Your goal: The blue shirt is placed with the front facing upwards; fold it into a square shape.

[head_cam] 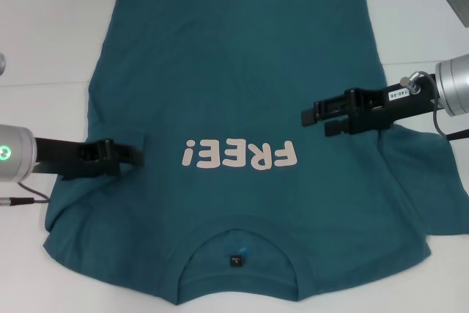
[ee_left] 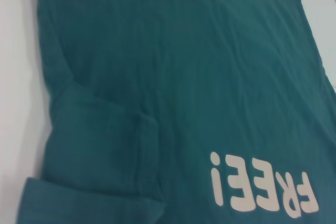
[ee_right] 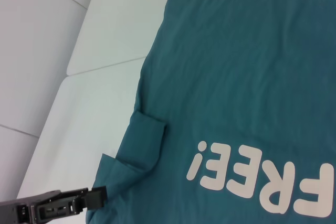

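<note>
Teal blue shirt (head_cam: 242,93) lies flat, print up, left sleeve already folded inward. Left gripper (head_cam: 135,156) near that sleeve, right gripper (head_cam: 311,116) above chest, fingers apart, both empty. Next: right sleeve.

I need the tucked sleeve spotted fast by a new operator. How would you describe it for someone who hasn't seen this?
Start with the blue shirt spread on the white table. Left of its FREE! print, by the left gripper, the left sleeve lies folded over the shirt's body; the right sleeve is still spread out sideways.
</note>
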Available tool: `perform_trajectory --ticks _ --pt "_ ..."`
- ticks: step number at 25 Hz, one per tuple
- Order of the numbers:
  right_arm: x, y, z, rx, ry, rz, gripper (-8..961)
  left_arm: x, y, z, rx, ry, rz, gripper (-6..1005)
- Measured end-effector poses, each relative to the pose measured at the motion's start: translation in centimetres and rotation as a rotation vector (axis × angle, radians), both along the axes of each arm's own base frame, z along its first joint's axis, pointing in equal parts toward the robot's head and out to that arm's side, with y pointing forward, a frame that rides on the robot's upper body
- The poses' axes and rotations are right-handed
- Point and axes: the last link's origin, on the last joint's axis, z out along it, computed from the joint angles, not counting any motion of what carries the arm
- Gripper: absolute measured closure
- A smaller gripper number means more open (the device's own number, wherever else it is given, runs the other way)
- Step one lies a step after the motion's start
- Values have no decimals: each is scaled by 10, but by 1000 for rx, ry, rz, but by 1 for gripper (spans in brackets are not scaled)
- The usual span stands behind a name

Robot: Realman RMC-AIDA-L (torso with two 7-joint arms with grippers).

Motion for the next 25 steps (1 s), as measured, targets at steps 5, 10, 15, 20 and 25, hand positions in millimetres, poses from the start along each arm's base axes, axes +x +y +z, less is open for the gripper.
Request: perform_trajectory --ticks 5,10,15,20,25 --pt "1 -1 0 0 0 -2 237 -13 4 16 95 -3 41 465" --pt "4 -2 -1 -2 2 -9 238 -38 5 36 194 16 101 466" --pt "4 -3 0 -1 2 -11 240 -59 3 40 226 52 150 469" --pt "5 -3 0 0 1 -11 242 -71 2 32 215 80 167 471" --pt "5 -3 0 0 1 -12 243 -74 2 27 211 89 167 474"
